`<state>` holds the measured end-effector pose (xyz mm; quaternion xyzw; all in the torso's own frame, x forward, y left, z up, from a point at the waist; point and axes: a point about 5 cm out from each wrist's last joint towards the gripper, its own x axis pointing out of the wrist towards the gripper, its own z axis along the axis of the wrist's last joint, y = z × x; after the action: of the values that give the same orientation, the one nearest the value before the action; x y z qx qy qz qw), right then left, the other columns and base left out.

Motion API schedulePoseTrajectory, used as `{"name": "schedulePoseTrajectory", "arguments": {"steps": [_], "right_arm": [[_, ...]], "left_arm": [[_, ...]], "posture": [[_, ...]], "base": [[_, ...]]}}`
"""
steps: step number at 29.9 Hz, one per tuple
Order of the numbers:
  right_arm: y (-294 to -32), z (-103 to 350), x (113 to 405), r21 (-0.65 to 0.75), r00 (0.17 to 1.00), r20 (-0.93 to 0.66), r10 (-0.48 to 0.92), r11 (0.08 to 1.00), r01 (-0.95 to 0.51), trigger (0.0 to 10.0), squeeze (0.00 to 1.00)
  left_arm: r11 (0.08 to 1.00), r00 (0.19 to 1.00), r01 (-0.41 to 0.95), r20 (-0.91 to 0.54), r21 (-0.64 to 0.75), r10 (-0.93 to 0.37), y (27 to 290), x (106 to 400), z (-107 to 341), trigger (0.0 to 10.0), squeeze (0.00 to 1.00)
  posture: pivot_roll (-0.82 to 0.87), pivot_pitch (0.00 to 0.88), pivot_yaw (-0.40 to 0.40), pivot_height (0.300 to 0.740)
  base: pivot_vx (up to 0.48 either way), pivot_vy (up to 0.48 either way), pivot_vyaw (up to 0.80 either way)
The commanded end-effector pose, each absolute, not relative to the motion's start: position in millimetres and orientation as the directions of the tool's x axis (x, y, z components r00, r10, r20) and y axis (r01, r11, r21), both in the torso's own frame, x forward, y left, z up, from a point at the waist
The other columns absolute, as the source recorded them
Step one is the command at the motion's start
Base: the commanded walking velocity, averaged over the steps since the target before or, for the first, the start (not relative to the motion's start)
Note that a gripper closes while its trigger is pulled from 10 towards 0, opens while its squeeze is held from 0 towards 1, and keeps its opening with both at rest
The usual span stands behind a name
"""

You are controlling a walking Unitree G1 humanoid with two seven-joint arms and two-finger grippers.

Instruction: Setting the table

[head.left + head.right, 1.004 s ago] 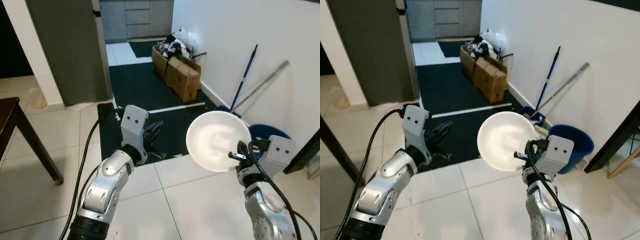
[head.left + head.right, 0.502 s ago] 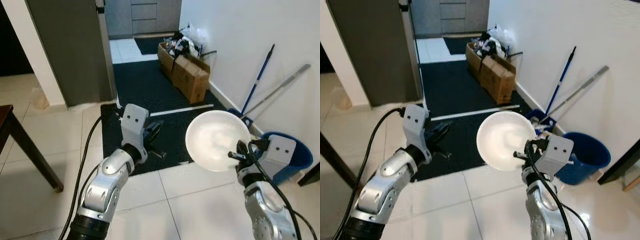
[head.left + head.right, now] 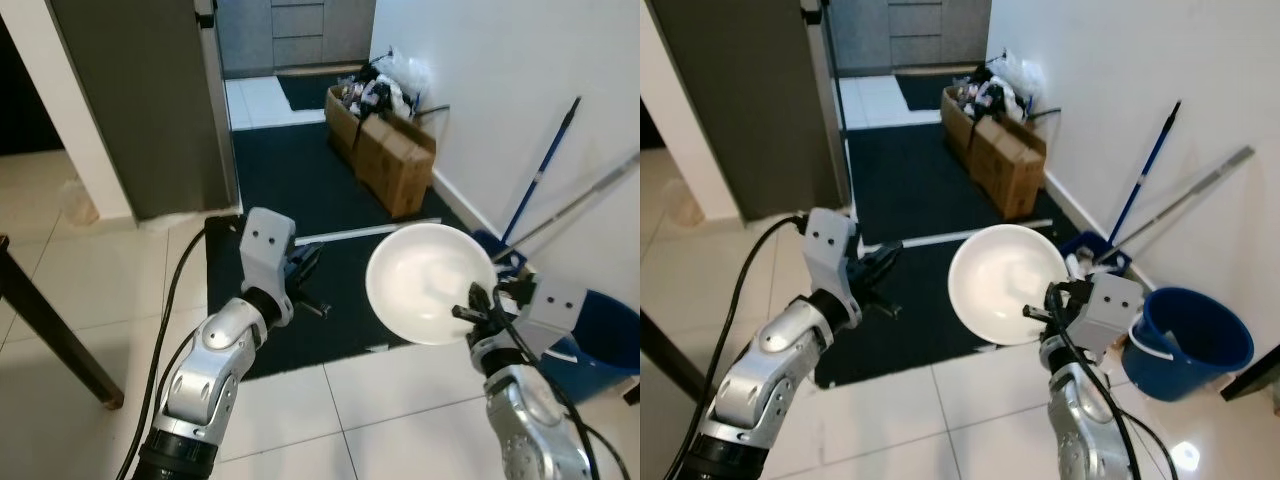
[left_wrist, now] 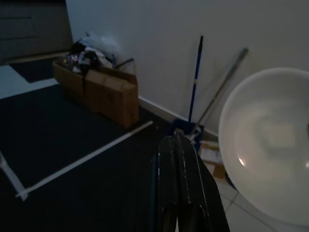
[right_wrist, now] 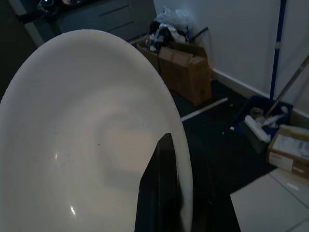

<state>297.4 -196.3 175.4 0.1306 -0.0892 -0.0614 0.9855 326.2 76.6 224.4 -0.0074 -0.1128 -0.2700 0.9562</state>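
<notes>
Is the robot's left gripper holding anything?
No, the left gripper has its fingers shut on nothing; the white bowl sits in the right gripper.

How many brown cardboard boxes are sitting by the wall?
3 in plain view: the nearer cardboard box and the farther cardboard box stuffed with clutter, in a row along the white wall, and the small labelled box by the dustpan. More may hide behind the clutter.

Head views bright and sharp; wrist views dim.
</notes>
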Motion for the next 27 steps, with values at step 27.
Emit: {"name": "schedulePoseTrajectory", "arguments": {"steps": [27], "right_arm": [[-189.5, 174.5, 297.3, 0.265, 0.981, 0.161, -0.108, 0.962, 0.062, 10.0, 0.0]], "left_arm": [[0.869, 0.851, 0.494, 0.196, 0.019, -0.488, 81.3, 327.0, 219.1, 10.0, 0.0]], "posture": [[0.06, 0.084, 0.063, 0.74]], "base": [[0.355, 0.0, 0.0]]}}
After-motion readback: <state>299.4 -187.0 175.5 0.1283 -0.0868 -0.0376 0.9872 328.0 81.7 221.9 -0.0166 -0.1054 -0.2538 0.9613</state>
